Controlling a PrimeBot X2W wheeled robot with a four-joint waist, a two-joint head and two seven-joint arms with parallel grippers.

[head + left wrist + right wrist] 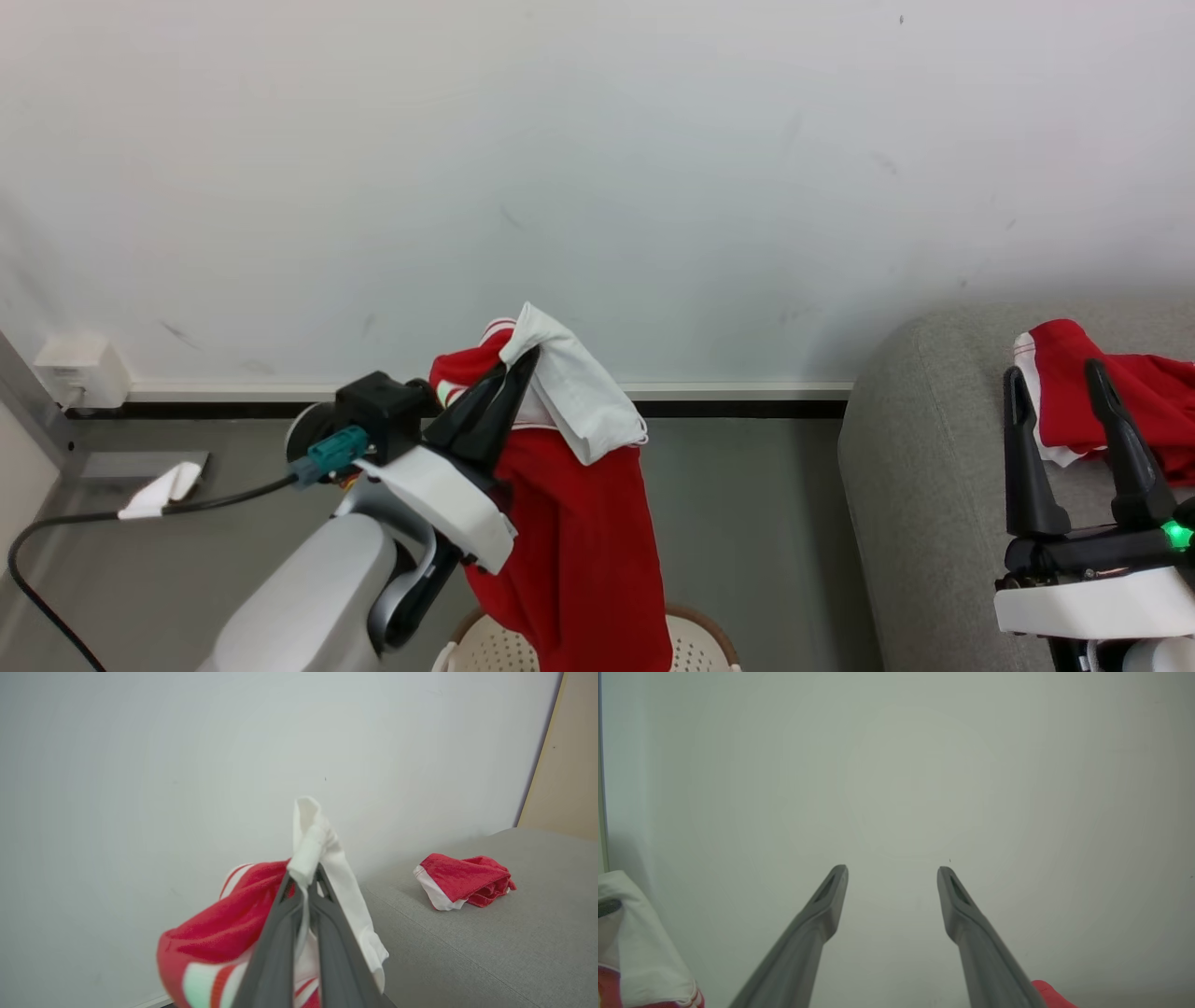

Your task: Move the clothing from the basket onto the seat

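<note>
Clothing (579, 541), red and white, hangs clenched in the left gripper (527, 359) above the near basket (700, 644), another piece (1153, 392) lying on the seat (924, 448) by the right gripper (1053, 371), fingers spread empty.

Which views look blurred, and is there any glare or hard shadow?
Head view: sharp, even light, soft shadow beside the sofa. Left wrist view: held garment and jaws blurred up close, far garment sharper. Right wrist view: wall darkens toward the corners; no glare.
</note>
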